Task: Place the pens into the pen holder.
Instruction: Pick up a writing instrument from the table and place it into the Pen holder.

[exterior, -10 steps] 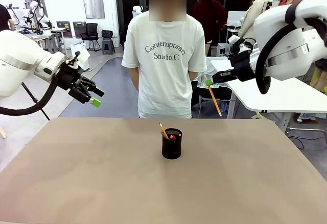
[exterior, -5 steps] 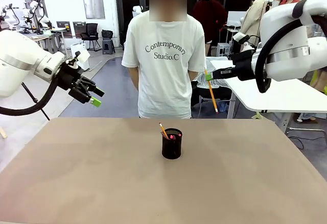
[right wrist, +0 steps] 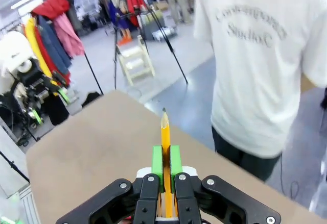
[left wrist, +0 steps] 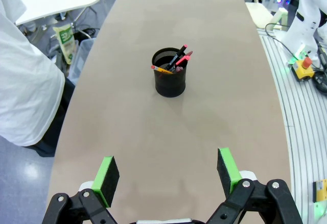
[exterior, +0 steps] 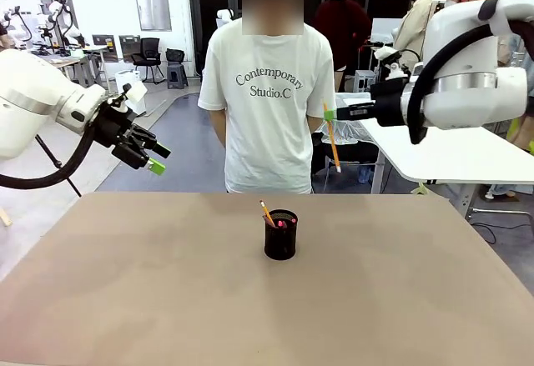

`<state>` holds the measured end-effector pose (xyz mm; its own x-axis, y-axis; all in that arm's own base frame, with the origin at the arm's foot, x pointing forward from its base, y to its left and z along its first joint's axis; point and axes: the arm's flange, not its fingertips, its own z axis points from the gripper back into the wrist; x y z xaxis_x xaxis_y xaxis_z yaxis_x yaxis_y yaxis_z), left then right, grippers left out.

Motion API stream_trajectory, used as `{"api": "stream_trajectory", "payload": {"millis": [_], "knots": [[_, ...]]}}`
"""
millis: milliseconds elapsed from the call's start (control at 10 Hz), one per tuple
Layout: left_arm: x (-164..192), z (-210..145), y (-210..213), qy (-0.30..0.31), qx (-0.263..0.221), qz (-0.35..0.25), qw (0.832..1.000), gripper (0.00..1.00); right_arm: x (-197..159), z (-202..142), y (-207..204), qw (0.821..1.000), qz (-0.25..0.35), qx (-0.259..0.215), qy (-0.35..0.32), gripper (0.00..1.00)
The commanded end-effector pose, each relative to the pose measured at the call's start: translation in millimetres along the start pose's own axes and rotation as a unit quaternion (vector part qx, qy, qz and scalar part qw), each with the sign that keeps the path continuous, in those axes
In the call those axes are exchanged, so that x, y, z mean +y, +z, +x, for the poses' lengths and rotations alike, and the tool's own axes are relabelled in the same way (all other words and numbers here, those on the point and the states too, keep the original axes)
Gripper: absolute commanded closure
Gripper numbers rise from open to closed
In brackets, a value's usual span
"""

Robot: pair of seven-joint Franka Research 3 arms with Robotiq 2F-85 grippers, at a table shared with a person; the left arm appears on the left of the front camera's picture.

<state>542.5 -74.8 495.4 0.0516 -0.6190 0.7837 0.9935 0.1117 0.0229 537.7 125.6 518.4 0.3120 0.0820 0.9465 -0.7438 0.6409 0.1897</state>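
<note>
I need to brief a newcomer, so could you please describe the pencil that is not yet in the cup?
Look above the far right part of the brown table, where the right gripper hangs. Pinched in it is an orange-yellow pencil, hanging tip up; the other pens stand in the black mesh holder.

A pen holder (exterior: 280, 234) stands near the middle of the tabletop (exterior: 167, 299), with pens (left wrist: 176, 62) inside it. The left pincer (exterior: 155, 157) hangs above the tabletop's far left corner. The right pincer (exterior: 331, 116) hovers above the far edge, right of the holder, clamping a pencil (exterior: 332, 142) that points upward. A person (exterior: 267, 91) stands behind the far edge.
</note>
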Motion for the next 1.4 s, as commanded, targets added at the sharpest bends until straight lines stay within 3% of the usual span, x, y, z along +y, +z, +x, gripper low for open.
{"api": "stream_trajectory", "payload": {"millis": [0, 200, 300, 400, 500, 900, 1100, 1200, 1300], "knots": [[-1.0, 0.1, 2.7, 0.002, 0.003, 0.001, 1.0, 0.0, 2.9, -18.1, -30.3, 0.995, 0.038, -0.075, 0.047, 1.0], [-1.0, 0.1, 2.7, 0.002, 0.003, 0.001, 1.0, 0.0, 15.3, -25.5, -50.8, 0.988, 0.059, -0.113, 0.083, 1.0], [-1.0, 0.1, 2.7, 0.002, 0.003, 0.001, 1.0, 0.0, 18.0, -32.1, -59.5, 0.989, 0.057, -0.105, 0.088, 1.0], [-1.0, 0.1, 2.7, 0.002, 0.003, 0.001, 1.0, 0.0, 20.8, -40.0, -68.5, 0.981, 0.072, -0.138, 0.116, 1.0], [-1.0, 0.1, 2.7, 0.002, 0.003, 0.001, 1.0, 0.0, 19.0, -43.2, -76.2, 0.98, 0.089, -0.126, 0.128, 1.0], [-1.0, 0.1, 2.7, 0.002, 0.003, 0.001, 1.0, 0.0, 27.2, -71.1, -91.9, 0.982, 0.134, -0.115, 0.06, 1.0], [-1.0, 0.1, 2.7, 0.002, 0.003, 0.001, 1.0, 0.0, 24.5, -74.2, -87.5, 0.981, 0.143, -0.118, 0.057, 1.0], [-1.0, 0.1, 2.7, 0.002, 0.003, 0.001, 1.0, 0.0, 21.4, -69.6, -82.1, 0.982, 0.147, -0.115, 0.023, 1.0], [-1.0, 0.1, 2.7, 0.002, 0.003, 0.001, 1.0, 0.0, 25.0, -76.9, -94.1, 0.981, 0.138, -0.112, 0.071, 1.0]]}}
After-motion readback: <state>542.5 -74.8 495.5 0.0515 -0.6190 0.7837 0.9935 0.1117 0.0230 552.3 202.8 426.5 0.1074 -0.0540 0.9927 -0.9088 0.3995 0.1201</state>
